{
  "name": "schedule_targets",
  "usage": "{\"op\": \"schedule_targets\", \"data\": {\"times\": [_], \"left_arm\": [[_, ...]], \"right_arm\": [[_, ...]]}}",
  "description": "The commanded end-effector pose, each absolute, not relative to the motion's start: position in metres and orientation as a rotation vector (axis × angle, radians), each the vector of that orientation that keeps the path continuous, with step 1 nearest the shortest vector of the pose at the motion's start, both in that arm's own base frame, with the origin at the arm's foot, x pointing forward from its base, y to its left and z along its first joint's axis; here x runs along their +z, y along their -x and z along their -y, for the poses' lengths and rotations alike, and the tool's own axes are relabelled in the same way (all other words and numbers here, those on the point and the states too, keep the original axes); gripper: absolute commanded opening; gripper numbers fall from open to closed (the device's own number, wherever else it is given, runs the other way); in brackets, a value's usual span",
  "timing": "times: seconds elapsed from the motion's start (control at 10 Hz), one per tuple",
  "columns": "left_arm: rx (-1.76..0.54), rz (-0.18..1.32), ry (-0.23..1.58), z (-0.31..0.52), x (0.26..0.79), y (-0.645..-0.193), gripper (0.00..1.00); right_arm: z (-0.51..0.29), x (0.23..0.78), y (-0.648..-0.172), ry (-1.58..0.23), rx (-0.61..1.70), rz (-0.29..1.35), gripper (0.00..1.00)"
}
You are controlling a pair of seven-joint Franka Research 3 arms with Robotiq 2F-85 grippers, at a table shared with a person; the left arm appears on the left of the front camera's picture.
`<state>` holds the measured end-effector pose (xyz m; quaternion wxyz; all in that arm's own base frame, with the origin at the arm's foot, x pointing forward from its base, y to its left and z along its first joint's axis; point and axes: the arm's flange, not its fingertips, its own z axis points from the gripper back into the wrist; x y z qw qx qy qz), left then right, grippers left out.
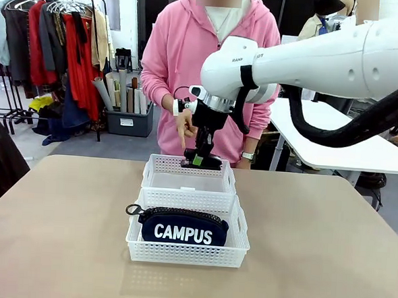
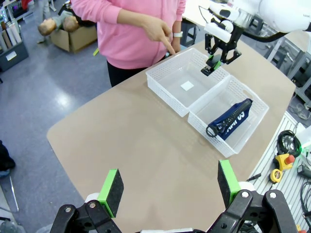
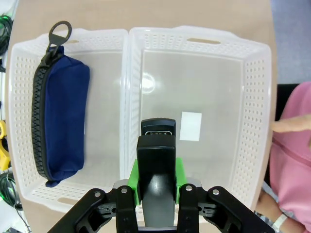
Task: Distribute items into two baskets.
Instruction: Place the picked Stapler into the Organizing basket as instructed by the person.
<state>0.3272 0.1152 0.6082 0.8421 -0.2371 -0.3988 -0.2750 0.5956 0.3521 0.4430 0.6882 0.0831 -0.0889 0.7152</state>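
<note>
- Nearest the front camera lies the navy pouch (image 1: 184,228) lettered "CAMPUS", inside the near basket (image 1: 187,254) on the counter (image 1: 58,235).
- Right claw (image 1: 200,160) hangs just beyond that basket, above the far basket (image 1: 155,175), its green pads pressed onto the black stapler (image 3: 156,165), which is held roughly level above the clear bottom.
- Beside this claw, the person's hand (image 1: 183,124) points a finger down at the far basket.
- Left claw (image 2: 167,186) hovers well apart from both baskets, above bare counter, with fingers spread wide and nothing between them.
</note>
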Motion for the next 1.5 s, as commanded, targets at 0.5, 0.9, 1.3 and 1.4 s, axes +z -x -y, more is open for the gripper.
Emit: {"op": "schedule_targets", "data": {"times": [0.5,0.9,1.3,1.4], "left_arm": [[-0.586,0.852,0.503,-0.115,0.609,-0.327,1.00],[-0.586,0.852,0.503,-0.115,0.609,-0.327,1.00],[-0.586,0.852,0.503,-0.115,0.609,-0.327,1.00],[-0.586,0.852,0.503,-0.115,0.609,-0.327,1.00]], "right_arm": [[-0.357,0.396,-0.617,-0.197,1.652,0.189,0.15],[-0.363,0.374,-0.629,-0.175,1.609,0.180,0.15],[-0.367,0.356,-0.641,-0.181,1.584,0.157,0.15],[-0.367,0.353,-0.643,-0.174,1.581,0.151,0.15]]}}
